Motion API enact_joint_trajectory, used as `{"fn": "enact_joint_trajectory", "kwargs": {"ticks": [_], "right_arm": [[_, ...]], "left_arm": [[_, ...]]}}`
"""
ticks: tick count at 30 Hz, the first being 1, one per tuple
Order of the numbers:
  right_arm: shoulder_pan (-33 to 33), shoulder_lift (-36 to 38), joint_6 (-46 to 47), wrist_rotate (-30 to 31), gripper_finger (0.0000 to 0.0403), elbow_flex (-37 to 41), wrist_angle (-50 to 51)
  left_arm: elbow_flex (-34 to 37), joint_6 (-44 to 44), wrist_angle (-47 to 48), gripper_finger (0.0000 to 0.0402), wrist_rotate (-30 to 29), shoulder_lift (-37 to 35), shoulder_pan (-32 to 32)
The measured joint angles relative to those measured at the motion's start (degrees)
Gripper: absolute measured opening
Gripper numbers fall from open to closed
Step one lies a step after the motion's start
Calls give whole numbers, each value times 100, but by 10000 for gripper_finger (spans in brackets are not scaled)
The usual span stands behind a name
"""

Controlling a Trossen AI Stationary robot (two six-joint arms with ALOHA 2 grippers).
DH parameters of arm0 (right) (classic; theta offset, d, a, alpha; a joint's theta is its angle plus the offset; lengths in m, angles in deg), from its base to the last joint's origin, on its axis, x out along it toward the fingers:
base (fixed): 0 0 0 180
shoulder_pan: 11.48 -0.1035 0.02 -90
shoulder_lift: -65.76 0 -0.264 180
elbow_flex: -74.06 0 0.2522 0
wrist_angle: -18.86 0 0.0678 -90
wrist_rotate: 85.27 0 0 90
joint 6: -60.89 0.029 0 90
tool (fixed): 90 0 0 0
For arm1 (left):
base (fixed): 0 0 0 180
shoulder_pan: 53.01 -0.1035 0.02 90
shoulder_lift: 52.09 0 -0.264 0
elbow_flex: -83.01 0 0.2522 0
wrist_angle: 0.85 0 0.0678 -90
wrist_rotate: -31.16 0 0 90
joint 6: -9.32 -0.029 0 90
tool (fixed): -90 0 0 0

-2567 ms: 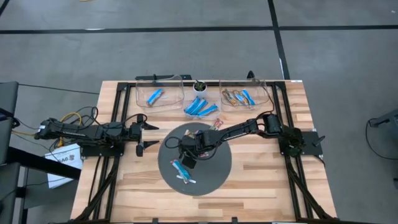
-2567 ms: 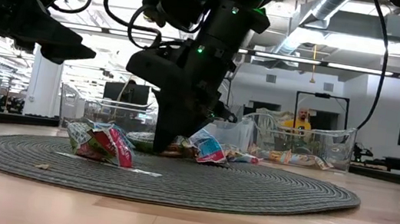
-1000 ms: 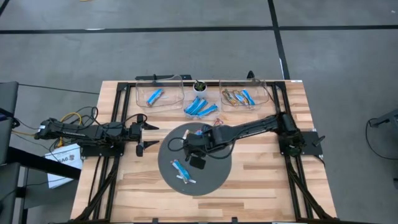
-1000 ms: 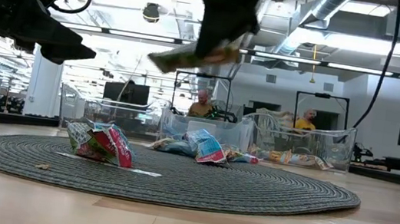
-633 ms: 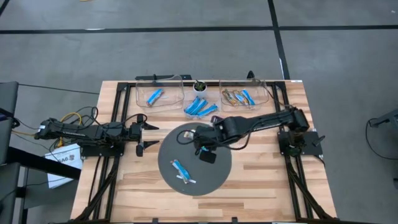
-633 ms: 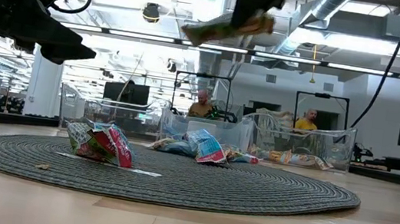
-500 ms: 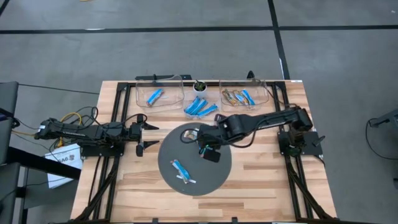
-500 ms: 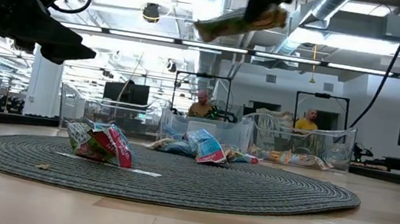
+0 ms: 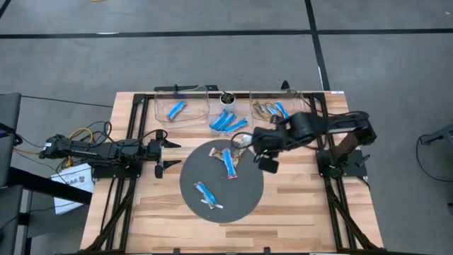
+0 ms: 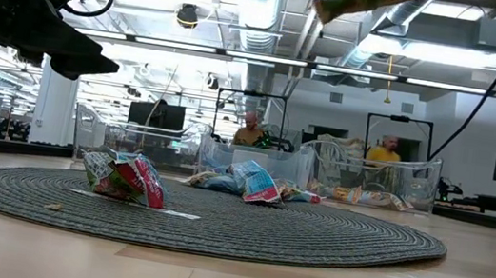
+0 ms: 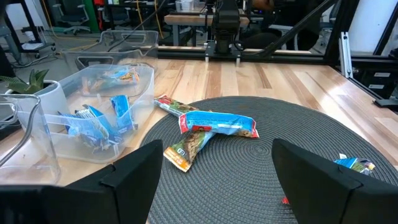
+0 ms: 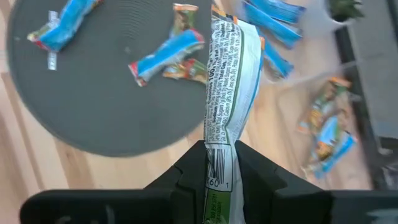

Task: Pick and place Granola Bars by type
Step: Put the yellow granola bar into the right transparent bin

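Pinching a granola bar (image 12: 227,81) by its end, the right gripper (image 12: 219,163) is held aloft for binning (left gripper (image 11: 211,174) parked, spread wide).

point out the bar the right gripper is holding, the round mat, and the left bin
held granola bar (image 12: 225,81): right wrist view, middle of its wrapper.
round mat (image 9: 205,173): high view, bare left part.
left bin (image 9: 157,110): high view, left wall.
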Motion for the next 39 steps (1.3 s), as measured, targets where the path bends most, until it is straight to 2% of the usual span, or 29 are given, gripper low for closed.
{"fn": "enact_joint_trajectory", "kwargs": {"ticks": [4,15,23,39], "right_arm": [[57,271,46,236,65,60,77],[312,382,49,218,65,504,78],[517,1075,126,202,65,1650,-369],[557,2935,817,42,65,4087,-1337]], "left_arm": [[0,0,2,294,0,0,-1],[1,2,0,294,0,0,0],[1,0,2,294,0,0,0],[1,0,2,294,0,0,0]]}}
